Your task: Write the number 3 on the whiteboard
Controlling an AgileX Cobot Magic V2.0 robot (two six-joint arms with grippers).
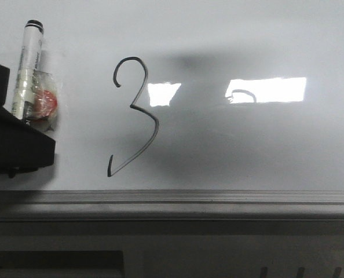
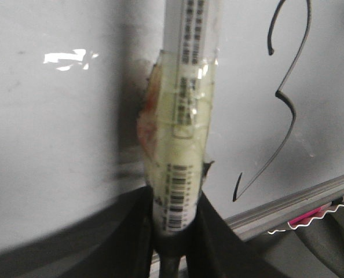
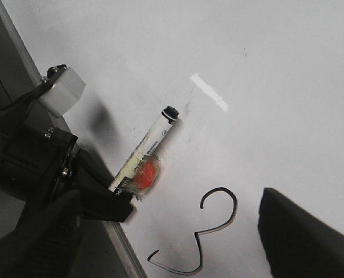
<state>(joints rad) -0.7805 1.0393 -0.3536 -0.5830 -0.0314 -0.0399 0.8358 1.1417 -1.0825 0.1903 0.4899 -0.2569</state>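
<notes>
The whiteboard (image 1: 247, 150) fills the front view. The number 3 (image 1: 134, 116) is drawn on it in thin dark line, left of centre, with a long slanting tail. It also shows in the left wrist view (image 2: 285, 110) and the right wrist view (image 3: 209, 237). My left gripper (image 1: 22, 124) is at the board's left side, shut on a white marker (image 1: 28, 69) wrapped in tape with a red patch. The marker stands left of the digit, black end up. The grip shows in the left wrist view (image 2: 175, 223). My right gripper (image 3: 172, 231) is open and empty, its fingers (image 3: 302, 231) wide apart in front of the digit.
A grey metal rail (image 1: 172, 200) runs along the board's lower edge, with a dark ledge below it. Bright rectangular light reflections (image 1: 267, 90) lie on the board right of the digit. A white block (image 3: 62, 90) sits on the left arm. A pink scrap (image 2: 311, 217) lies below the rail.
</notes>
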